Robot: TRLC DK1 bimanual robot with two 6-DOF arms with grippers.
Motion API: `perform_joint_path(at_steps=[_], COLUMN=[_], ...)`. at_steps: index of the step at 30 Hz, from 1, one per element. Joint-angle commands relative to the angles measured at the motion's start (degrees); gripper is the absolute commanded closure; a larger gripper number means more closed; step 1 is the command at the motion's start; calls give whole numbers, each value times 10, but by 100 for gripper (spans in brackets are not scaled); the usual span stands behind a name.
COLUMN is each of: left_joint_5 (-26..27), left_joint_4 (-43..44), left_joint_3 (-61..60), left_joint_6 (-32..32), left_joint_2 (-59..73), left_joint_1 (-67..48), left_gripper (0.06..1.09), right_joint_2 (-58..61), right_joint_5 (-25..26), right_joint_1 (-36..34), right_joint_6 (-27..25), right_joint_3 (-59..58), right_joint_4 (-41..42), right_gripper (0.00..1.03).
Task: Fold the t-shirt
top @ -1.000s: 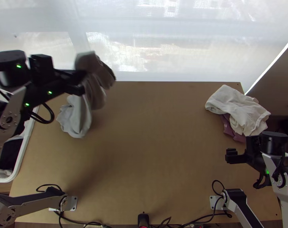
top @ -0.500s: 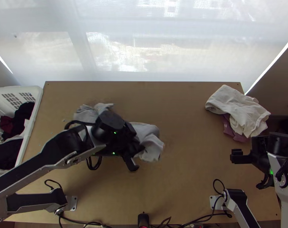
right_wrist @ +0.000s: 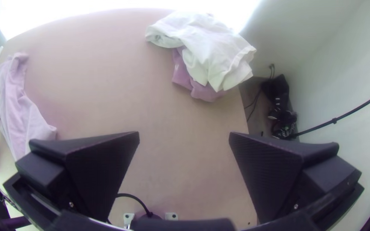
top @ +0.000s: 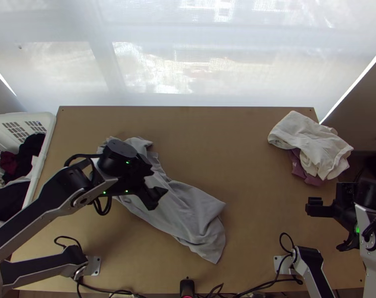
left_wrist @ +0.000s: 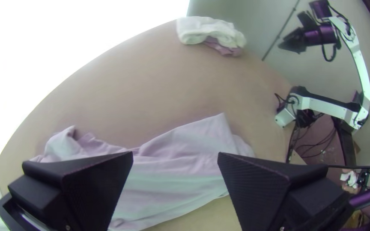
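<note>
Top view: grey t-shirt [top: 188,208] rumpled in a long strip, left of centre to lower centre. Judged at the spreading step, ahead of any fold. Calls next for gripping an edge and drawing flat. Left gripper [left_wrist: 175,155] over cloth, wide open, empty; right gripper [right_wrist: 184,133], lower right, also wide open, empty. Counted: one t-shirt, two grippers; one white garment [top: 312,139] on one purple garment [top: 304,174], right; one basket [top: 44,149], left edge.
</note>
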Motion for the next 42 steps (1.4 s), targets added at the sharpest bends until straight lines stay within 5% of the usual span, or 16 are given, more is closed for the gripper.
perform_joint_path(at_steps=[1,6,15,25,27,39,42], left_joint_5=[-3,-10,-141,-203,-207,-206,-206], left_joint_4=[7,51,254,249,246,210,197], left_joint_3=[-89,-149,-198,-139,-128,-70,-60], left_joint_6=[30,31,117,58,53,36,20], left_joint_2=[-69,-72,80,229,250,296,271], left_joint_1=[155,239,316,357,364,367,352], left_gripper=[12,12,12,12,20,105,105], right_joint_2=[-4,-4,3,11,15,70,75], right_joint_5=[-1,-2,-2,-2,-2,-2,-2], right_joint_1=[19,62,129,155,163,175,177], right_joint_6=[0,1,4,-10,-7,-5,-4], right_joint_3=[-2,-5,-27,-55,-60,-56,-59], right_joint_4=[6,6,17,53,63,109,115], right_gripper=[5,5,5,5,5,5,5])
